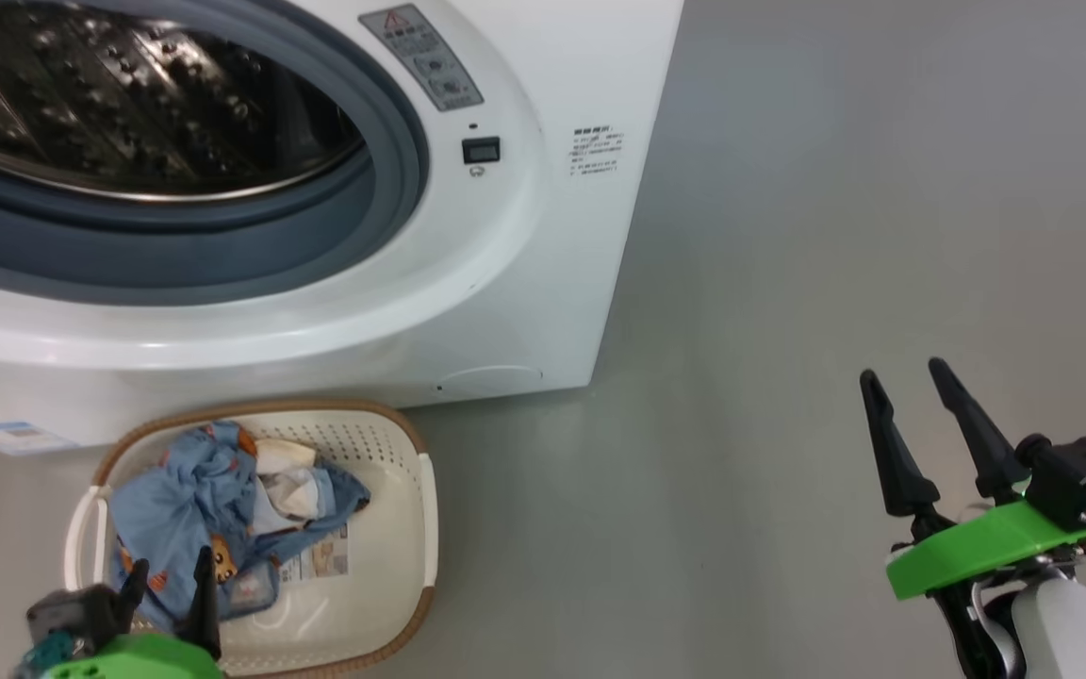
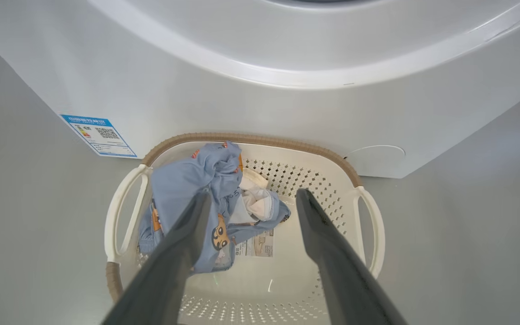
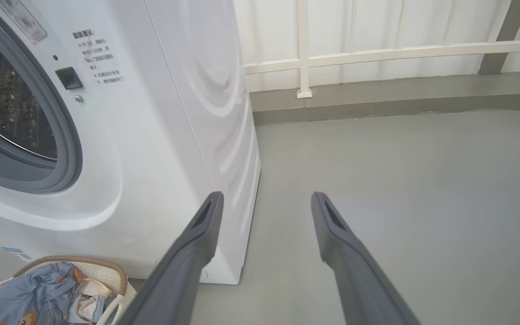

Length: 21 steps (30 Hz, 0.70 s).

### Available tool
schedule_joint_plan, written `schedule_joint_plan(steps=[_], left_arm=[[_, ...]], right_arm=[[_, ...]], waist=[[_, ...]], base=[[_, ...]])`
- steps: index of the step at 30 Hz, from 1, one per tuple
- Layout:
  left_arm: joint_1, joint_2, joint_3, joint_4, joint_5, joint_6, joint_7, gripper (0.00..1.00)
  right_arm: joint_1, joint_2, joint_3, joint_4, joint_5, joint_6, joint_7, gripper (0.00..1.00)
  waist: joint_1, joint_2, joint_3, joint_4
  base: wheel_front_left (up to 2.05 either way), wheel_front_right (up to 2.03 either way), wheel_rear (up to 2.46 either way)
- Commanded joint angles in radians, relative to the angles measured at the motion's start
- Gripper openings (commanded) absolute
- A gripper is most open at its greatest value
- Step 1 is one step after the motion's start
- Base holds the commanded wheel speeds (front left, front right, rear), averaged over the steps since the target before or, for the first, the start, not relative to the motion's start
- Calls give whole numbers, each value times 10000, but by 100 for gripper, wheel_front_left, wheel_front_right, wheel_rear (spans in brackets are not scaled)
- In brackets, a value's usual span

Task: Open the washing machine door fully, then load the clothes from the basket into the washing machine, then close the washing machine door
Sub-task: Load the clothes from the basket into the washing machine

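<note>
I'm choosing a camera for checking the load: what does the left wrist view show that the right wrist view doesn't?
Left wrist view adds: the paper label on the floor of the basket, and the open left tool poised over the clothes. Right wrist view adds: the steel drum, the latch socket, a white railing, the open right tool. Shared: the washing machine, basket and clothes.

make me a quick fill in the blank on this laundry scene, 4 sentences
The bear-print clothes lie in the ____.
The left gripper hangs above the basket, jaws ____.
The right gripper is open over the bare grey ____.
The basket stands before the white ____.
Missing: basket; open; floor; washing machine.
</note>
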Motion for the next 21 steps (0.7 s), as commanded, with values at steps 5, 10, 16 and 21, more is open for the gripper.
schedule_joint_plan(steps=[5,10,16,21], left_arm=[[-1587,267,87,2138,544,65,-67,100],[-2728,381,-178,3583,880,169,-67,100],[-3878,555,-407,4885,1066,288,-59,100],[-4471,786,-401,5301,1011,444,68,100]], right_arm=[[-517,60,441,-330,-148,16,-120,100],[-849,77,527,-396,-166,16,-120,100],[-1182,106,598,-519,-231,16,-120,100],[-1399,180,621,-626,-271,16,-120,100]], waist=[[0,-1,1017,-69],[0,-1,1676,-141],[0,-1,2376,-207],[0,-1,2854,-271]], base=[[0,0,0],[0,0,0],[0,0,0],[0,0,0]])
